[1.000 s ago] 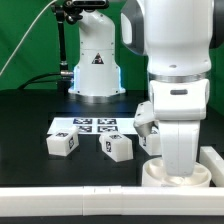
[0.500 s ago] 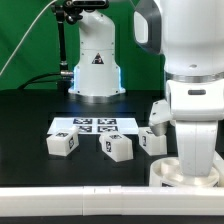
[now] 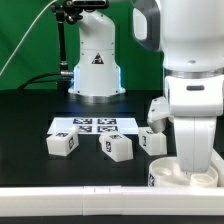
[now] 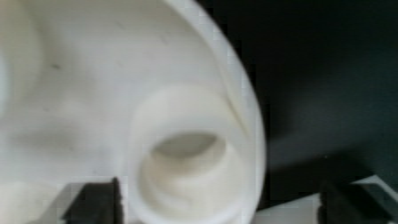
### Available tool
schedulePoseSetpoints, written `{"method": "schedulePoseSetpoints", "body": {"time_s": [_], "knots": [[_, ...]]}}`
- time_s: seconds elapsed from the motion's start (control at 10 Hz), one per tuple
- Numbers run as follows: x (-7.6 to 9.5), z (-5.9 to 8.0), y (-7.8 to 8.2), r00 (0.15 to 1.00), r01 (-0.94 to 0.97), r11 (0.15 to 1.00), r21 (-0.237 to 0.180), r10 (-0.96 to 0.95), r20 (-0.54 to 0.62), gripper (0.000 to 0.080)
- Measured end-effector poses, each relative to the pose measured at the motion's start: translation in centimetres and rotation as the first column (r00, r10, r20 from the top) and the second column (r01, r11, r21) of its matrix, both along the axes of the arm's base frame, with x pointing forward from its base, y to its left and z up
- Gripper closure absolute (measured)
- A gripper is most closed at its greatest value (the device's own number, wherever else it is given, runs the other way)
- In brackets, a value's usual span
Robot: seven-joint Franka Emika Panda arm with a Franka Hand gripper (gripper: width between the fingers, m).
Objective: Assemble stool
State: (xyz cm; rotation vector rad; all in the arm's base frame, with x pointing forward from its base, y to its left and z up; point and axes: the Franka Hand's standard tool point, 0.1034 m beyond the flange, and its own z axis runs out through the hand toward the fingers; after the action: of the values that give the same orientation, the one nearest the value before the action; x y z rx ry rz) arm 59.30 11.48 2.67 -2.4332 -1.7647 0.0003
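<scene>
— Straight under my gripper [image 4: 231, 202] lies the seat [image 3: 165, 176], flat on the table [image 3: 30, 120]. I place everything else from it.

— And the legs?

— Three, all loose, all toward the exterior view's left of the seat. The near leg [image 3: 153, 141] is just beside the seat and a little behind it. The mid leg [image 3: 118, 148] is farther out, and the far leg [image 3: 62, 142] is well apart.

— None fitted into the seat?

— None that I can see, though my own arm [image 3: 185, 60] hides part of the ring.

— What are your jaws doing?

— They are spread, down at the seat's rim. In the wrist view one fingertip [image 4: 98, 200] hangs over the white of the seat. The other is over the dark table outside it, so the rim runs between them. I see a gap on the outer side, so I judge I'm not clamping.

— What does the next move turn on?

— On lifting clear of that rim, which I have just let go. It curves, so the jaws should stay clear of it where it passes between them. Closing now would pinch the wall, I think. A socket [image 4: 187, 160] sits just inside the rim by the inner fingertip. If I'm skewed, the seat may twist or slip out.
</scene>
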Motion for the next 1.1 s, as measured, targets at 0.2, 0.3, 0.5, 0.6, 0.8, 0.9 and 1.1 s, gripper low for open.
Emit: {"method": "schedulePoseSetpoints", "body": {"time_s": [0.2,0.3,0.5,0.6,0.8,0.9,1.1], "knots": [[-0.2,1.8,0.0,0.999,0.043,0.999,-0.011,-0.043,0.01,0.0155],[-0.3,3.0,0.0,0.997,0.074,0.997,-0.017,-0.074,0.018,0.0155],[-1.5,4.9,-0.2,0.99,0.138,0.99,-0.028,-0.137,0.037,0.0151],[-2.5,5.1,-0.5,0.981,0.19,0.981,-0.031,-0.189,0.047,0.0151],[-4.5,5.0,-0.8,0.967,0.254,0.966,-0.044,-0.253,0.036,0.0151],[-4.6,5.1,-0.6,0.966,0.256,0.966,-0.044,-0.255,0.036,0.0151],[-4.6,4.9,-0.7,0.962,0.272,0.961,-0.044,-0.271,0.032,0.0151]]}}
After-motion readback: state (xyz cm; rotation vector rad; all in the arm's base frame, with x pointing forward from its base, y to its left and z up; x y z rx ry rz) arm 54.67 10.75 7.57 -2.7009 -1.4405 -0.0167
